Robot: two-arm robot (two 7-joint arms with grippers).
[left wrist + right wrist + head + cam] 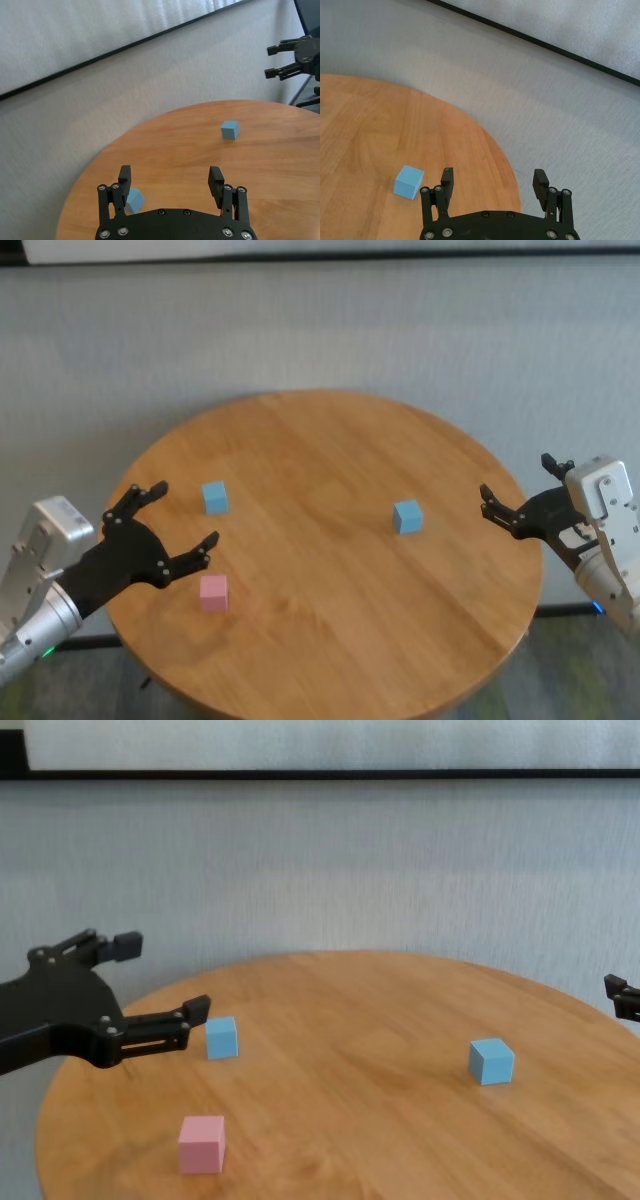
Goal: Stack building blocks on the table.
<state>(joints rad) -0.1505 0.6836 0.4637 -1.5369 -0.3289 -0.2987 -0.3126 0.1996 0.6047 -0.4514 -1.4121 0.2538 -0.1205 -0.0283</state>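
Three building blocks lie apart on the round wooden table (330,460). A pale pink one (213,593) is at the front left, a light blue one (214,497) behind it, and another light blue one (407,516) right of centre. My left gripper (185,515) is open and empty. It hovers over the table's left edge, just left of the left blue block (134,200) and above the pink one (202,1144). My right gripper (518,480) is open and empty at the table's right edge, to the right of the right blue block (409,182).
A grey carpeted floor (320,330) surrounds the table, and a white wall with a dark baseboard (320,772) stands behind it. Bare wood (350,1020) lies between the blocks.
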